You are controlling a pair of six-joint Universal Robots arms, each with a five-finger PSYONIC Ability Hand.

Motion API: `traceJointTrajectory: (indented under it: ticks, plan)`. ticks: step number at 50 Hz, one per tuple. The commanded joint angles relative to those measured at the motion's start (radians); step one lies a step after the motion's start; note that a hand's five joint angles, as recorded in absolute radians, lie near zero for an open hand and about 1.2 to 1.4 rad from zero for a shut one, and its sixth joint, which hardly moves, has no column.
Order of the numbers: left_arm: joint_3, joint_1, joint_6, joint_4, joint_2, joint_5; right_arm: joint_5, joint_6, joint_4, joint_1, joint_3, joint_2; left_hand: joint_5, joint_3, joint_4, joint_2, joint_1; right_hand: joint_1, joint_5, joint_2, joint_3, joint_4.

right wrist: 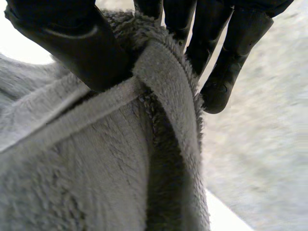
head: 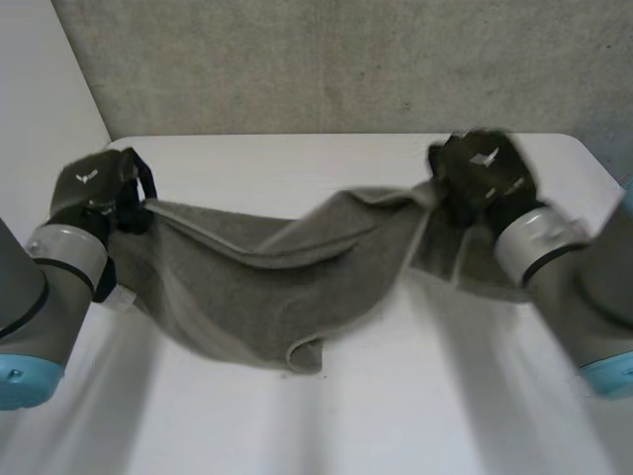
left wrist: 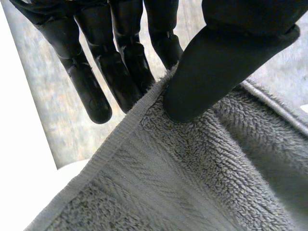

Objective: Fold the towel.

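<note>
Towel [head: 247, 297], grey terry, hangs stretched between the two hands and sags into a deep belly in its middle. I cannot tell whether the lowest part of the towel rests on the surface [head: 415, 406] or hangs just above it. The left hand [head: 99, 183] is at one end of the towel and pinches its hemmed edge between thumb [left wrist: 216, 67] and fingers [left wrist: 91, 91]. The right hand [head: 485, 178] is at the other end, clamped on a bunched, twisted stretch of hem, with a flap of towel hanging beyond it. I judge the task barely begun. The towel is gripped at both ends, but no flat fold is laid, and it is rumpled, one corner curling under its belly. Spreading and doubling it over remain. The surface under the towel is white and bare. Beyond the towel stands a rough grey wall [head: 346, 59].
</note>
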Motion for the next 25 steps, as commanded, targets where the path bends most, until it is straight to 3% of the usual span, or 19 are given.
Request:
traceJointTrajectory:
  ticks: [1,7,16,21,25]
  plan:
    - [0.031,0.001,0.048,-0.051,0.156,0.003,-0.047,0.004,0.290,-0.115,-0.124,-0.154,0.189,0.179,0.177,0.178,0.196,0.063,0.068,0.074,0.082,0.058]
    - [0.085,-0.005,0.111,-0.159,0.272,0.029,-0.136,0.004,0.497,-0.184,-0.240,-0.191,0.189,0.179,0.177,0.178,0.196,0.063,0.068,0.074,0.082,0.058]
    - [0.137,-0.001,0.118,-0.340,0.278,0.120,-0.261,-0.002,0.691,-0.255,-0.305,-0.169,0.189,0.179,0.177,0.178,0.196,0.063,0.068,0.074,0.082,0.058]
    - [0.157,-0.002,0.119,-0.371,0.186,0.135,-0.293,-0.007,0.702,-0.266,-0.313,-0.057,0.189,0.179,0.177,0.178,0.196,0.063,0.068,0.074,0.082,0.058]
    - [0.264,-0.005,0.118,-0.366,0.009,0.132,-0.282,-0.012,0.624,-0.238,-0.391,0.070,0.189,0.179,0.177,0.178,0.196,0.063,0.068,0.074,0.082,0.058]
